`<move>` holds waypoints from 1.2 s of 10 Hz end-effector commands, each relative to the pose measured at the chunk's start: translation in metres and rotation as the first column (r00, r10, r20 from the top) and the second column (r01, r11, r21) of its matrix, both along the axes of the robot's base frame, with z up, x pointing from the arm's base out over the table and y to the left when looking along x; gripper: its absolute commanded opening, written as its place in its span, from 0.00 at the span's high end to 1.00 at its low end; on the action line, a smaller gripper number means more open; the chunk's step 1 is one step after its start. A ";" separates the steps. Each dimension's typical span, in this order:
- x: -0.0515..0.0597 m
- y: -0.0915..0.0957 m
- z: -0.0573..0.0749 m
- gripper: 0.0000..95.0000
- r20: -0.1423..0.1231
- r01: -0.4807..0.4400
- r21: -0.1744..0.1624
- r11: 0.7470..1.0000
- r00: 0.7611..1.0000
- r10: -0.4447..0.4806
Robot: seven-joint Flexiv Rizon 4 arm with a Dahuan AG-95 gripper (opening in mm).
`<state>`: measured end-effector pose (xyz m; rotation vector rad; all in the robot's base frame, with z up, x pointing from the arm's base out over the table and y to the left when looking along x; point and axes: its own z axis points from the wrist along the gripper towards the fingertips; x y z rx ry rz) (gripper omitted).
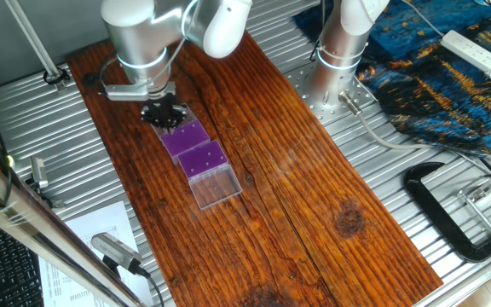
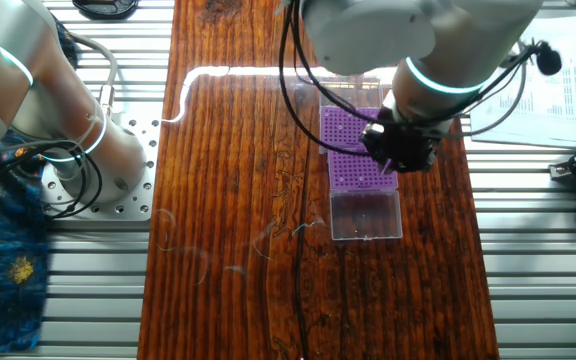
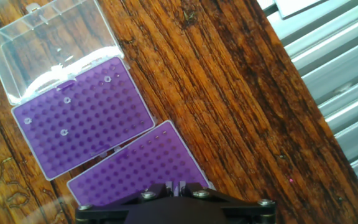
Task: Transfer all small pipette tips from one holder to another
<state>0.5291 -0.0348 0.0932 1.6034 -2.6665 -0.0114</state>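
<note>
Hard to tell if the fingers of the gripper [image 1: 163, 113] are open or pinched, since the black hand hides them in both fixed views and only its dark edge [image 3: 173, 198] peeks in at the bottom of the hand view; hanging right over the near purple rack [image 3: 138, 171], the one farther from the clear lid; just beside it, the second purple rack [image 3: 82, 124], with the two racks almost touching along their long sides; in that second rack, a few small pipette tips [image 3: 64, 132] showing as tiny pale rings in the holes, one near the middle and others close to the lid edge; hinged to that rack, a clear plastic lid [image 3: 51, 46] lying open and flat on the wood.

Under it all, a long brown wooden board [image 1: 314, 188] with dark wavy grain and a round knot; around the board, a silver metal table [image 1: 382, 170] with ribs; on the metal, the round base of a second arm [image 1: 335, 72], not working here; past that, a blue and yellow cloth [image 1: 441, 72] with a white power strip [image 1: 471, 49] on top; near the table edge, a black clamp [image 1: 450, 213]; on the other side, printed papers [image 1: 88, 247] and a black keyboard [image 1: 7, 264].
</note>
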 end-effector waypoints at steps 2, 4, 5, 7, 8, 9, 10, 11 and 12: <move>-0.002 0.017 0.019 1.00 -0.005 0.020 0.010 1.000 1.000 -0.020; -0.002 0.037 0.022 1.00 -0.003 0.060 0.021 0.998 0.998 -0.060; -0.002 0.051 0.021 1.00 0.003 0.084 0.022 0.996 0.996 -0.084; -0.003 0.068 0.017 1.00 0.007 0.113 0.026 0.993 0.993 -0.114; -0.003 0.074 0.015 1.00 0.010 0.125 0.032 0.992 0.992 -0.125; -0.004 0.081 0.013 1.00 0.014 0.132 0.041 0.990 0.991 -0.132; -0.004 0.085 0.012 1.00 0.016 0.136 0.043 0.990 0.990 -0.137; -0.004 0.087 0.011 1.00 0.017 0.142 0.043 0.989 0.990 -0.143; -0.003 0.088 0.011 1.00 0.018 0.148 0.044 0.988 0.989 -0.149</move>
